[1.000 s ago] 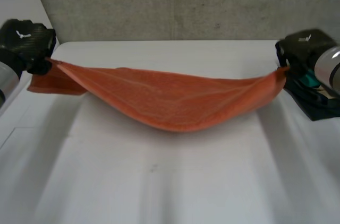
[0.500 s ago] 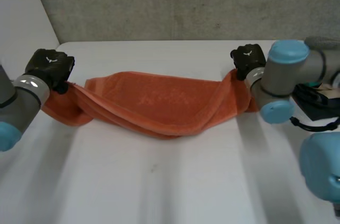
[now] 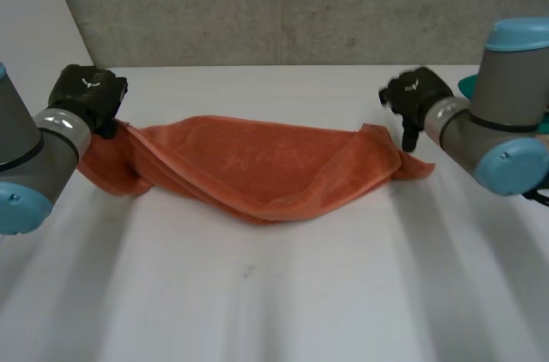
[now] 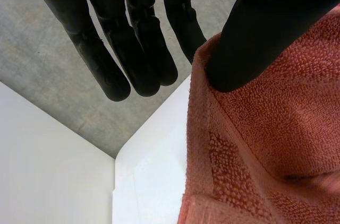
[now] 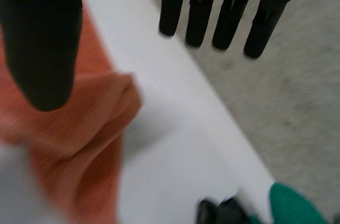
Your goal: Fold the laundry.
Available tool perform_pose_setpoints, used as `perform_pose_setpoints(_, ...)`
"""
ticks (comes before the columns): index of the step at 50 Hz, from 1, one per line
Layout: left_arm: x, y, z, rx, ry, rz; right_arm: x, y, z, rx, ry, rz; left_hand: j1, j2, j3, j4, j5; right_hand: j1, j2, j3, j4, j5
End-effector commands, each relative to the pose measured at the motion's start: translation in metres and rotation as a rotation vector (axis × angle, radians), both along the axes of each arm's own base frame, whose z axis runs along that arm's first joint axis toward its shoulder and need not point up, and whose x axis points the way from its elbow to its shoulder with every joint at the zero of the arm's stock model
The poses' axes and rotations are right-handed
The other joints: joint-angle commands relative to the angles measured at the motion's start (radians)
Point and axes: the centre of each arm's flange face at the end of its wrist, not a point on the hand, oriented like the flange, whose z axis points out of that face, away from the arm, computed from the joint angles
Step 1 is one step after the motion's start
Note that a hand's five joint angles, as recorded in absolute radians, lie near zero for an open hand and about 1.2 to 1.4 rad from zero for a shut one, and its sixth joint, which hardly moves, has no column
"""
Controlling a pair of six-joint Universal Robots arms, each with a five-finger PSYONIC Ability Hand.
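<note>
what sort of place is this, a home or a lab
Probably a robotics lab or test cell, not a home: a white table against a plain grey wall, with the robot's left arm and right arm at the ends of one orange towel.

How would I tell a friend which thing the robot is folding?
Start at the white table before the grey wall. Across it, between the left hand and the right hand, lies a towel, slumped in loose folds. Its orange terry cloth sets it apart from the black hands and white table.
</note>
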Motion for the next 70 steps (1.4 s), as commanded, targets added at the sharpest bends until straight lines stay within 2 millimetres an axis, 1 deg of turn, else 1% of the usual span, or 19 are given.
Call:
perform_pose_setpoints(1, 0.006, -0.001, 0.002, 0.001, 0.011, 0.013, -0.009, 0.008, -0.036, 0.024, 0.096, 0.053, 0.233, 0.199, 0.206, 0.195, 0.238, 0.221, 0.225, 0.227, 0.229, 0.223)
perform_pose_setpoints(9, 0.008, -0.002, 0.002, 0.002, 0.012, 0.016, 0.0, 0.0, -0.065, -0.006, 0.07, 0.141, 0.233, 0.199, 0.206, 0.195, 0.238, 0.198, 0.202, 0.204, 0.205, 0.2)
perform_pose_setpoints(18, 0.008, -0.002, -0.001, 0.011, 0.01, 0.017, 0.008, -0.002, -0.079, 0.009, -0.001, 0.165, 0.233, 0.199, 0.206, 0.195, 0.238, 0.271, 0.275, 0.277, 0.279, 0.273)
perform_pose_setpoints(22, 0.009, -0.002, -0.002, 0.012, 0.008, 0.021, 0.01, -0.008, -0.084, -0.017, -0.011, 0.162, 0.233, 0.199, 0.206, 0.195, 0.238, 0.581, 0.585, 0.587, 0.589, 0.583)
perform_pose_setpoints(24, 0.01, -0.003, -0.001, 0.01, 0.005, 0.024, 0.01, -0.012, -0.078, -0.043, -0.016, 0.152, 0.233, 0.199, 0.206, 0.195, 0.238, 0.869, 0.873, 0.875, 0.877, 0.872)
perform_pose_setpoints(31, 0.012, 0.001, -0.002, 0.024, -0.039, 0.023, 0.001, 0.0, -0.042, -0.049, -0.028, 0.132, 0.233, 0.199, 0.206, 0.195, 0.238, 0.87, 0.874, 0.876, 0.878, 0.873)
perform_pose_setpoints(32, 0.014, 0.004, -0.001, 0.03, -0.069, 0.023, -0.005, 0.005, -0.025, -0.057, -0.018, 0.118, 0.233, 0.199, 0.206, 0.195, 0.238, 0.87, 0.874, 0.876, 0.878, 0.873)
perform_pose_setpoints(37, 0.019, 0.027, -0.003, 0.115, -0.202, -0.01, -0.039, 0.03, 0.003, 0.023, 0.089, 0.038, 0.233, 0.199, 0.206, 0.195, 0.238, 0.87, 0.874, 0.876, 0.878, 0.873)
perform_pose_setpoints(44, 0.029, 0.081, -0.025, 0.364, -0.447, -0.17, -0.079, 0.091, 0.001, 0.309, 0.427, 0.076, 0.233, 0.199, 0.206, 0.195, 0.238, 0.87, 0.874, 0.876, 0.878, 0.873)
perform_pose_setpoints(47, 0.034, 0.098, -0.034, 0.446, -0.481, -0.245, -0.084, 0.104, -0.001, 0.368, 0.485, 0.123, 0.233, 0.199, 0.206, 0.195, 0.238, 0.87, 0.874, 0.876, 0.878, 0.873)
perform_pose_setpoints(51, 0.033, 0.112, -0.04, 0.489, -0.512, -0.325, -0.082, 0.102, -0.001, 0.379, 0.43, 0.126, 0.233, 0.199, 0.206, 0.195, 0.238, 0.87, 0.874, 0.876, 0.878, 0.873)
perform_pose_setpoints(54, 0.031, 0.105, -0.037, 0.445, -0.527, -0.325, -0.079, 0.096, 0.0, 0.376, 0.396, 0.13, 0.233, 0.199, 0.206, 0.195, 0.238, 0.87, 0.874, 0.876, 0.878, 0.873)
perform_pose_setpoints(58, 0.021, 0.066, -0.035, 0.29, -0.528, -0.286, -0.073, 0.071, 0.003, 0.331, 0.362, 0.113, 0.233, 0.199, 0.206, 0.195, 0.238, 0.87, 0.874, 0.876, 0.878, 0.873)
perform_pose_setpoints(62, 0.008, 0.014, -0.017, 0.1, -0.532, -0.189, -0.061, 0.032, 0.023, 0.194, 0.292, 0.046, 0.233, 0.199, 0.206, 0.195, 0.238, 0.87, 0.874, 0.876, 0.878, 0.873)
perform_pose_setpoints(63, 0.001, -0.004, 0.001, 0.016, -0.515, -0.148, -0.053, 0.015, 0.036, 0.11, 0.232, 0.016, 0.233, 0.199, 0.206, 0.195, 0.238, 0.87, 0.874, 0.876, 0.878, 0.873)
perform_pose_setpoints(66, -0.014, -0.021, 0.037, -0.131, -0.451, -0.112, -0.042, -0.009, 0.064, -0.042, 0.107, -0.025, 0.233, 0.199, 0.206, 0.195, 0.238, 0.87, 0.874, 0.876, 0.878, 0.873)
perform_pose_setpoints(67, -0.021, -0.029, 0.07, -0.242, -0.381, -0.086, -0.034, -0.022, 0.085, -0.155, 0.007, -0.038, 0.233, 0.199, 0.206, 0.195, 0.238, 0.87, 0.874, 0.876, 0.878, 0.873)
perform_pose_setpoints(69, -0.026, -0.033, 0.104, -0.349, -0.289, -0.063, -0.027, -0.035, 0.111, -0.294, -0.118, -0.052, 0.233, 0.199, 0.206, 0.195, 0.238, 0.87, 0.874, 0.876, 0.878, 0.873)
perform_pose_setpoints(70, -0.028, -0.034, 0.139, -0.456, -0.184, -0.038, -0.025, -0.042, 0.131, -0.393, -0.216, -0.056, 0.233, 0.199, 0.206, 0.195, 0.238, 0.87, 0.874, 0.876, 0.878, 0.873)
